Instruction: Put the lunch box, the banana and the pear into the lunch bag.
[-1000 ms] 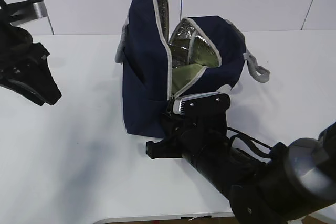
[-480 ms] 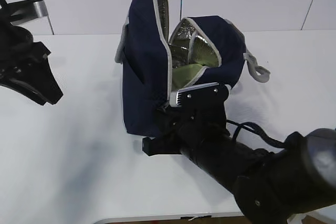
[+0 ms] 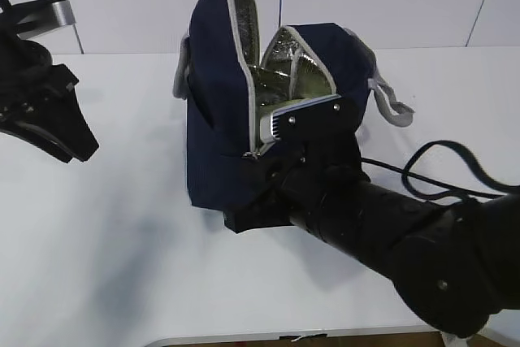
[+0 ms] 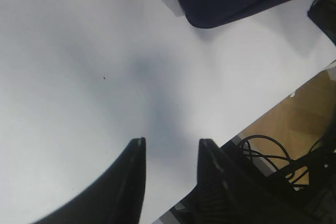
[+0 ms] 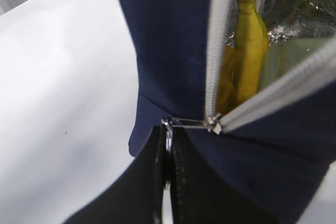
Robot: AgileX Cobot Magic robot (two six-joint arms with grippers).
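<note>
Bag (image 3: 219, 111) upright mid-table (image 3: 114, 225), navy, zipper (image 5: 218, 40) open at the top, foil lining (image 3: 296, 62) showing. Grey handle (image 3: 390, 107) hangs off its right side.

My right gripper (image 5: 167, 156) is at the lower end of the bag's zipper opening, pads squeezed tight together on the metal ring pull (image 5: 169, 129). Ring links to the slider (image 5: 212, 123), which sits where the two grey zipper tracks meet. In the exterior view my right arm (image 3: 382, 217) covers that contact, so the wrist view is the only proof of the pinch.

Banana (image 5: 249, 40) is inside the bag, standing roughly on end, visible through the zipper gap. Pale green lid of the lunch box (image 5: 283, 59) shows just right of it, also inside. Something orange-yellow sits left of the banana behind the zipper tape; can't tell whether that's the pear.

My left gripper (image 4: 170, 153) hangs above bare table, well left of the bag, fingers (image 4: 134, 174) parted with nothing between them. Bag's bottom corner (image 4: 220, 3) shows at the top of that wrist view; table edge and floor cables (image 4: 273, 156) at lower right.
</note>
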